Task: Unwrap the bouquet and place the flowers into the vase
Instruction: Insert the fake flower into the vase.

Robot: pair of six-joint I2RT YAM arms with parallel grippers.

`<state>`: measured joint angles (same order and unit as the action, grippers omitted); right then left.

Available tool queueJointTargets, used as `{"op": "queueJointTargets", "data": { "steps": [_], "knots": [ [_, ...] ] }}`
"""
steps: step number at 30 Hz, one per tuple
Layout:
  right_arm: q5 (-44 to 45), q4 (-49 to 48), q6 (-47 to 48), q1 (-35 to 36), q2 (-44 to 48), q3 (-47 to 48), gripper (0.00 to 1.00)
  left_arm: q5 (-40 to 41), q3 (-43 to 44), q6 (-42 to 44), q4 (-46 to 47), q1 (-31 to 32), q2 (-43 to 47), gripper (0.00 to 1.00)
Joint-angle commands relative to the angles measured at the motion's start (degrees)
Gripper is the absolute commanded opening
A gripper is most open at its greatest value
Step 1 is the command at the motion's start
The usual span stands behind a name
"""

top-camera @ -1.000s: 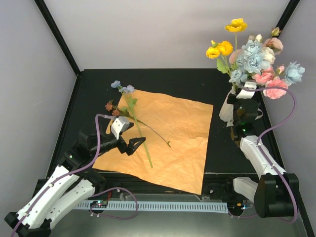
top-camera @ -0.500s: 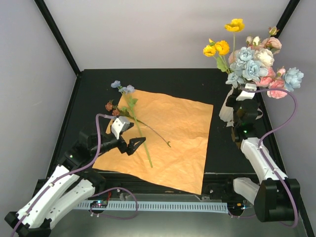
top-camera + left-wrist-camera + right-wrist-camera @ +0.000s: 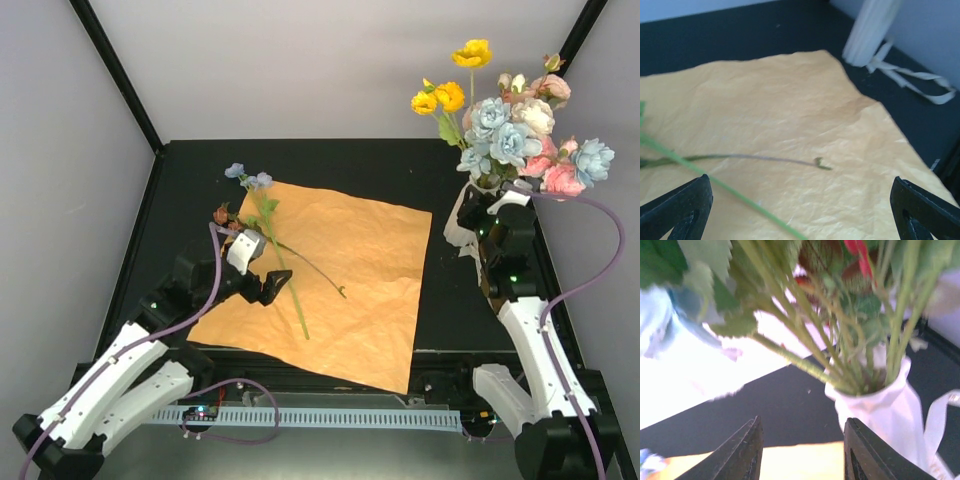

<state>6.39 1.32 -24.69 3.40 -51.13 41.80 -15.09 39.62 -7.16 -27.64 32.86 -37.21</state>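
Both jaws empty: left wide over paper point(image 3: 790, 115), right part-open beside vase point(image 3: 875, 405).

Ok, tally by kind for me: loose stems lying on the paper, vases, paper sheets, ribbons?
Loose stems on the paper: 2 (green stem, thin brown stem)
Vase: 1
Orange paper sheet: 1
Ribbon: 1
Total: 5

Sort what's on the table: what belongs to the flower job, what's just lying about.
Job: vase; flowers already in it; loose stems not yet in it.
Lying about: orange paper, spread flat, unwrapping done; ribbon beside the vase.
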Motion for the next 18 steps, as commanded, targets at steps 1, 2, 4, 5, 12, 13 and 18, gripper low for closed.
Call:
{"op": "queueJointTargets", "data": {
  "steps": [1,2,4,5,12,13,18],
  "knots": [
    [-7.3,11.0,-11.6,-0.2,3.1,0.7,0.47,9.6,4.3,-4.8,-5.5,0.2,-3.5,0.99],
    [-8.6,11.8,-12.8,-0.1,3.7,0.2,0.48,11.1,4.8,-6.6,-6.2,0.3,-4.6,0.99],
    [-10.4,13.0,-14.6,-0.1,5.2,-0.8,0.49,13.4,5.1,-11.1,-6.7,0.0,-6.7,0.99],
    [-11.1,13.4,-15.3,0.0,6.2,-1.4,0.49,13.1,4.7,-13.0,-6.2,-0.1,-7.4,0.99],
    [-14.8,14.4,-18.8,1.5,12.6,-5.1,0.49,7.4,-0.6,-20.8,3.1,-3.5,-13.3,0.86],
    [-15.6,14.6,-18.9,1.8,13.1,-5.3,0.49,6.9,-1.1,-21.5,4.4,-4.1,-14.6,0.83],
    [-16.5,15.6,-18.9,5.2,15.3,-6.4,0.49,6.5,-3.7,-24.9,12.4,-7.4,-20.0,0.70]
  ]
}}
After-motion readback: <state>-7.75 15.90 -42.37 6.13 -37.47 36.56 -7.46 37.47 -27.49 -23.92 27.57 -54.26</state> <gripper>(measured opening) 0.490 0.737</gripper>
